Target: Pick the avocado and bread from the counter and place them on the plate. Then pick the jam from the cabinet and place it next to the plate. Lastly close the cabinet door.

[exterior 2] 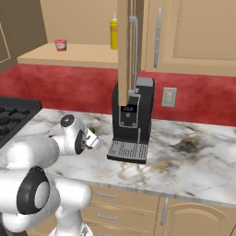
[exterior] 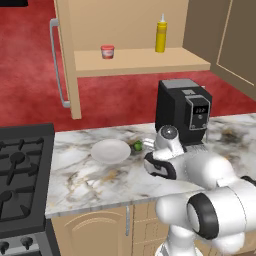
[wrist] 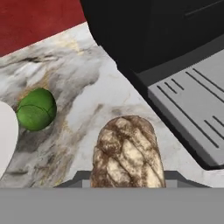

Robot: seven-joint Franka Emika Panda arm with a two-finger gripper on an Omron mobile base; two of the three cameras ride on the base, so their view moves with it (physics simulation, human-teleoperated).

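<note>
- bread (wrist: 127, 153): brown-tan crusty oval loaf, cracked mottled top, lying on the table (exterior: 85, 180), between the avocado and the coffee machine's drip tray (wrist: 192, 113); its near end is cut off at the bottom of the hand view.
- pincer (wrist: 127, 180): open wide around the bread, one dark fingertip poking out on each side of the loaf; actual pad contact is hidden behind the loaf.
- avocado (wrist: 36, 109): small smooth bright green ball with a faint seam, on the table just beside the plate rim, apart from the bread.
- plate (exterior: 110, 151): round, plain white, shallow, on the table left of the avocado; its edge is clipped in the hand view.
- table: white marble slab, grey and tan veins, over light wooden cupboards.
- coffee machine (exterior: 182, 110): black boxy body, ribbed grey drip tray, near the table's back edge.
- cabinet (exterior: 130, 30): light tan wood; cabinet door (exterior: 67, 60) swung open, long silver bar handle.
- jam (exterior: 107, 51): squat red jar on the cabinet shelf, well apart from the yellow squeeze bottle (exterior: 161, 34); lid detail too small to read.
- stove (exterior: 22, 175): black grates, at the table's left end.
</note>
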